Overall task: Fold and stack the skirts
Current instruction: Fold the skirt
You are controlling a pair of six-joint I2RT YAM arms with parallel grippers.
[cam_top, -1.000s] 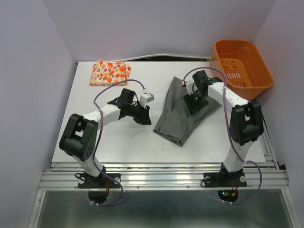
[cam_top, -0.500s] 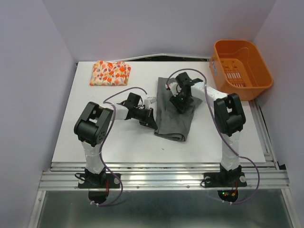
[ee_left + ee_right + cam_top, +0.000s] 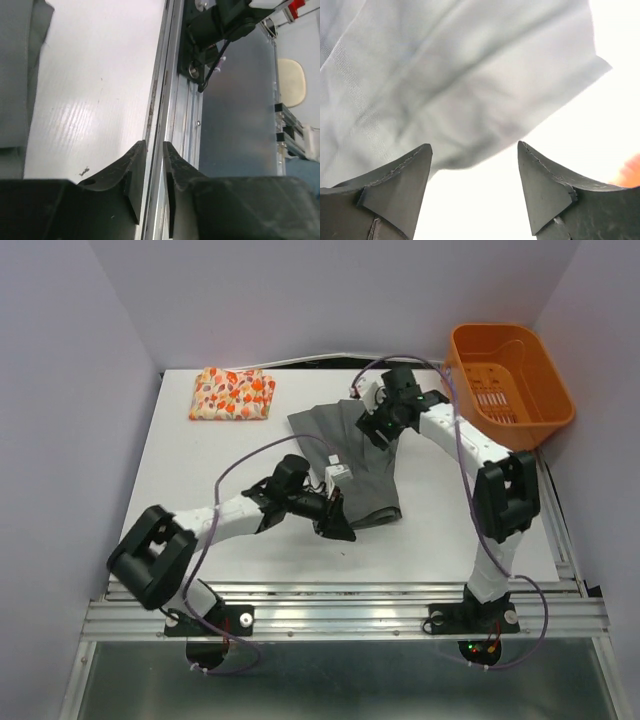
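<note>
The dark grey skirt (image 3: pixel 352 455) lies rumpled in the middle of the table, with one flap reaching toward the far left. The printed skirt (image 3: pixel 232 393) sits folded at the far left. My left gripper (image 3: pixel 337 525) is at the grey skirt's near edge, jaws a narrow gap apart (image 3: pixel 154 150) with nothing between; the grey cloth (image 3: pixel 15 75) shows at the left of that view. My right gripper (image 3: pixel 378 425) hovers over the skirt's far part. It is wide open (image 3: pixel 474 147) and empty, with the grey cloth (image 3: pixel 445 75) just beyond its fingertips.
An orange plastic basket (image 3: pixel 508 370) stands at the far right corner, close to the right arm. The table's metal front rail (image 3: pixel 167 100) runs just ahead of the left fingers. Purple walls enclose the table on three sides.
The left gripper moved from the skirt's left side to its near edge. The right gripper moved toward the far edge and opened wider. The grey skirt now spreads farther to the far left.
</note>
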